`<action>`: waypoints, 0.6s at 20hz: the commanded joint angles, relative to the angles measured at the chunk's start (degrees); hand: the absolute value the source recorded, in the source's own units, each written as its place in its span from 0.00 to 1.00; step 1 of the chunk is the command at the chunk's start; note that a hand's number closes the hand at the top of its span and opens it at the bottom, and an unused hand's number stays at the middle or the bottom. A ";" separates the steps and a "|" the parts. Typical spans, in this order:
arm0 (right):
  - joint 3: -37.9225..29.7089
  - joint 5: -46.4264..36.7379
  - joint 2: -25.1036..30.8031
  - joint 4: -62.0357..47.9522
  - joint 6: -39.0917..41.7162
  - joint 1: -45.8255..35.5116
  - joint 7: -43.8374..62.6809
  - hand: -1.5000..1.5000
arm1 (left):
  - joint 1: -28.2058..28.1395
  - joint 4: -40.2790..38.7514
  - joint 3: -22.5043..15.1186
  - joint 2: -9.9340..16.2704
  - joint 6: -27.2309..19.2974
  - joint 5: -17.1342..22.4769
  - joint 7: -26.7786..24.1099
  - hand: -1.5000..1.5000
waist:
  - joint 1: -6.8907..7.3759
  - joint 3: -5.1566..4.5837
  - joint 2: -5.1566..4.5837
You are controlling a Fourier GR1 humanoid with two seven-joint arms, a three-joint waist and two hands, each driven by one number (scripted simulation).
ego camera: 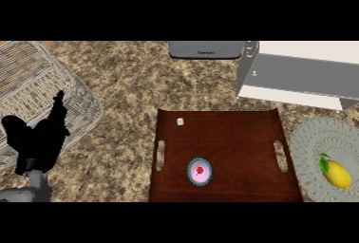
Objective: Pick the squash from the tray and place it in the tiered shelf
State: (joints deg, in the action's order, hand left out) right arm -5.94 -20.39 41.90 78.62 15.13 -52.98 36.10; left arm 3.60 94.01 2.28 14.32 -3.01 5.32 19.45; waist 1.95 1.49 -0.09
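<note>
Left hand rests open – squash on mat, beside tray

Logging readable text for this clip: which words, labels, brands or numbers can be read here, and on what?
Grey appliance at the counter's back edge: a small dark marking on its front, too blurred to read.
Tray: a small white tag, nothing legible.
No other text.

A: From where does the camera look?

B: There is only the head view. It looks steeply down on the counter, from the robot's own side.

A: What does it take in?

B: The brown tray lies in the middle. The shelf is cut at the upper right, and the wicker basket at the left.

A: Is it near?

B: Probably rather near; the tray fills much of the width.
</note>
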 commanded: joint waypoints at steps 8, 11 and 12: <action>-0.17 -3.99 0.73 -13.53 -3.23 -5.64 -9.57 1.00 | -3.25 -9.04 -0.49 -3.34 2.38 2.18 0.53 0.50 | 0.23 -1.63 -1.22; 0.84 -6.03 -1.71 -16.79 -7.49 -4.49 -14.58 1.00 | -1.29 -8.43 -0.71 -3.92 1.62 1.74 2.02 0.50 | 0.50 -1.55 -1.50; -0.25 -4.85 -2.01 -17.77 -7.69 -3.66 -16.37 1.00 | -3.36 -8.35 -0.70 -3.43 2.41 1.35 0.70 0.50 | 0.39 -1.52 -1.28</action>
State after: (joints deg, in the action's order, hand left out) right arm -5.72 -24.91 41.01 65.01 9.51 -55.91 23.97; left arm 3.95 93.63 2.56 13.69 -1.70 4.66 18.68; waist 2.47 1.54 -0.17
